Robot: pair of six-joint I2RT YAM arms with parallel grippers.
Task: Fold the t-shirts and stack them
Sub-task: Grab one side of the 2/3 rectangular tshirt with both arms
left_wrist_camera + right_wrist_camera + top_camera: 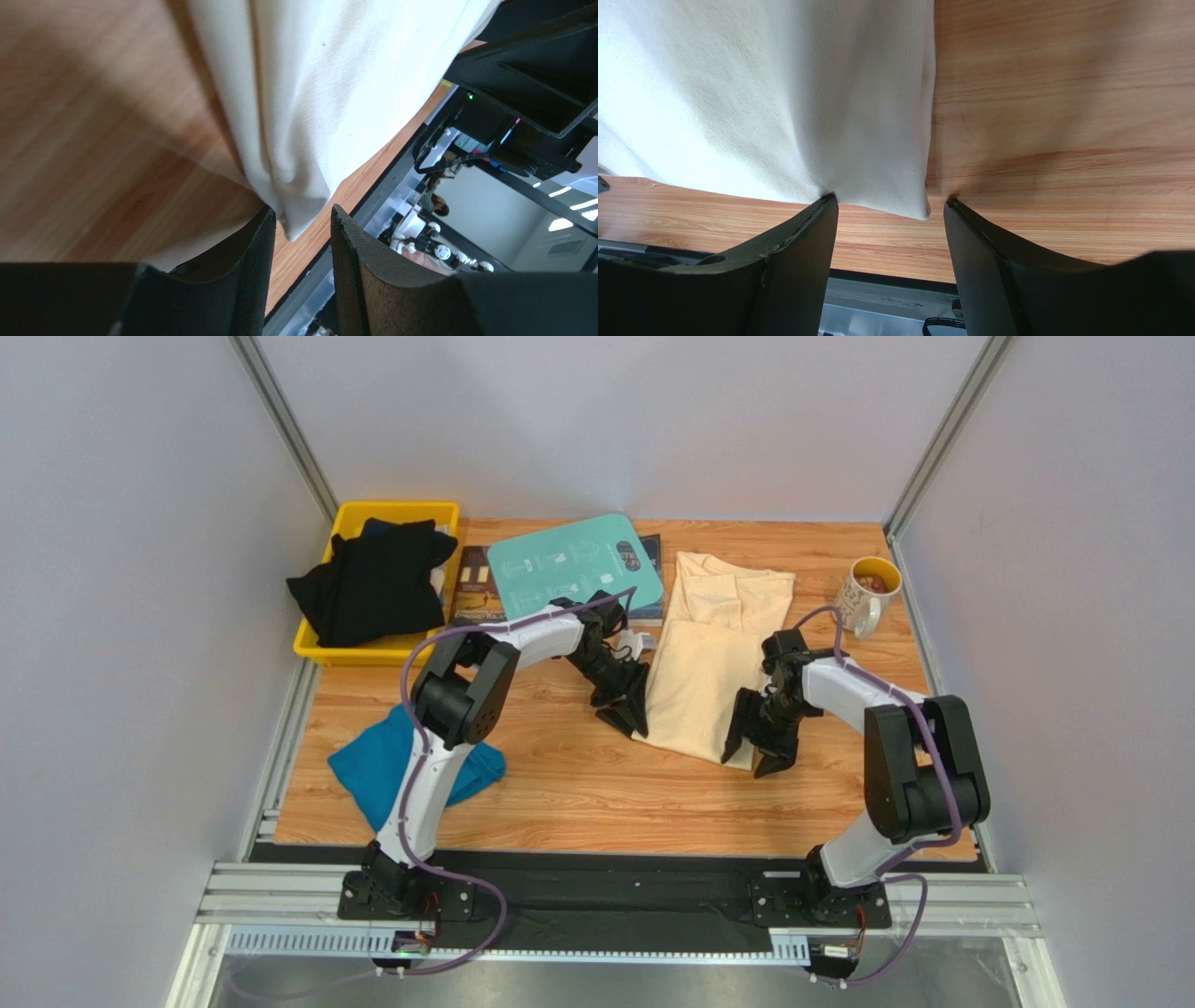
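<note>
Nearest, well to near-left of cream shirt [709,651]: teal-blue shirt [376,763], crumpled, prob. waiting its turn. At cream shirt's near-left corner: left gripper [300,210], fingers narrowly apart, corner tip of cloth hanging into gap, not clamped yet. At near-right corner: right gripper [889,201], spread wide, hem corner between tips, nothing held. Both straddling near corners, likely so hem can be pinched & carried toward collar for next fold; shirt lying as long narrow strip on table [589,784]. Far-left of cream shirt: rigid teal board [568,567]; left of it yellow bin [341,647] w/ black shirts [372,585] heaped inside, spilling over rim. Far-right: mug [867,595], contents unclear.
</note>
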